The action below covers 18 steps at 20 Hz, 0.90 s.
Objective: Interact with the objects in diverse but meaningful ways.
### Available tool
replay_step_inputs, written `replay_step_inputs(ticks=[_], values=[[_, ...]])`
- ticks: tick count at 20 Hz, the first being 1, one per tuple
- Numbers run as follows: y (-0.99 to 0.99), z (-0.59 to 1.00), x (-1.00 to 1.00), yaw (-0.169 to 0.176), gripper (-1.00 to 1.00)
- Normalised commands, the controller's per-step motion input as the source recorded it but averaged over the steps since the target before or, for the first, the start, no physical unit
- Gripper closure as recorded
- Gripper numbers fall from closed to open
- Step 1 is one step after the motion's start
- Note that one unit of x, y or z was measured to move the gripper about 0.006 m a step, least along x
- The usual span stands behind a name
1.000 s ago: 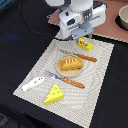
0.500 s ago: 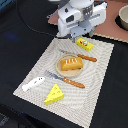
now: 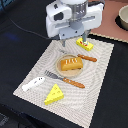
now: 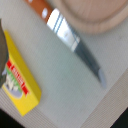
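My gripper [image 3: 74,42] hangs open above the far end of the striped placemat [image 3: 100,70], with nothing between its fingers. The small yellow packet [image 3: 85,45] with a red mark lies just beside it, toward the exterior view's right, and fills a corner of the wrist view [image 4: 17,82]. The orange-brown bread loaf [image 3: 71,63] rests on a round plate [image 3: 64,73] just in front of the gripper. The white fish piece [image 3: 33,84] and the yellow cheese wedge [image 3: 54,93] lie at the mat's near end.
An orange-handled knife [image 3: 84,57] lies between the plate and the packet, its blade [image 4: 75,42] showing under the wrist camera. A fork [image 3: 65,79] lies in front of the plate. A bowl [image 3: 122,17] stands at the exterior view's far right.
The arm has shifted a little toward the exterior view's left, over the mat's far end. The toy foods have not moved.
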Motion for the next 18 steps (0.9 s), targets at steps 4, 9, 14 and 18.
replay_step_inputs(ticks=[4,9,14,18], values=[[-0.96,0.28,0.07,0.0,-1.0],[-0.92,0.18,0.13,-0.003,-1.0],[-0.9,0.15,0.31,0.0,-1.0],[-0.65,0.06,0.56,0.007,-1.0]])
